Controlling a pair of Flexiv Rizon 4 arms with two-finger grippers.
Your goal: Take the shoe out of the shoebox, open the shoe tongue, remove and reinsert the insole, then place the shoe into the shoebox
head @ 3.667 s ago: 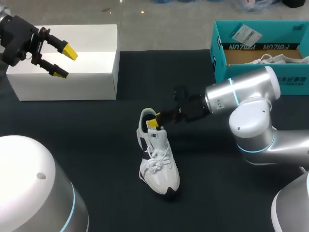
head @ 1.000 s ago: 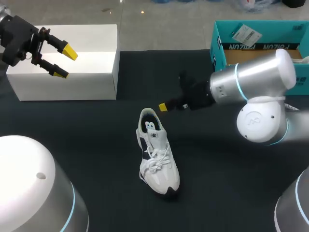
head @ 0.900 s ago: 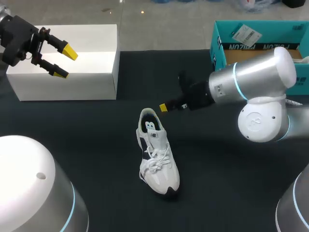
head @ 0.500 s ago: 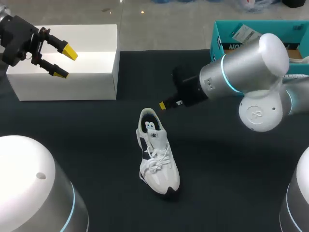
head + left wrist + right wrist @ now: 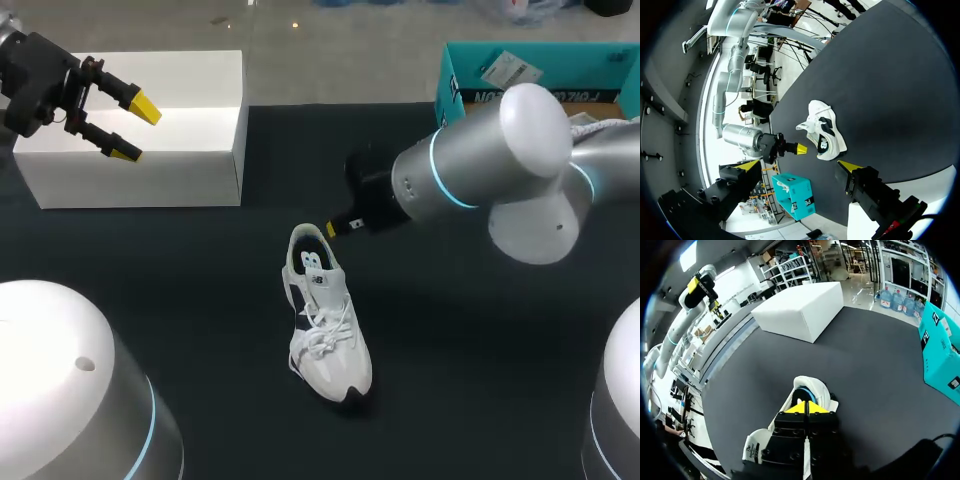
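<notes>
light: bright, even, from overhead | glare: white box (image 5: pixel 140 120) top washed out, sheen on right arm (image 5: pixel 525 115) | surface (image 5: pixel 200 300): matte black, dull | shadow: thin, soft, beneath shoe (image 5: pixel 325 320)

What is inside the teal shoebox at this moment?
Part of a white shoe shows inside the teal shoebox, toward its right side. The right arm covers most of the interior, so whatever else lies in there cannot be seen.
</notes>
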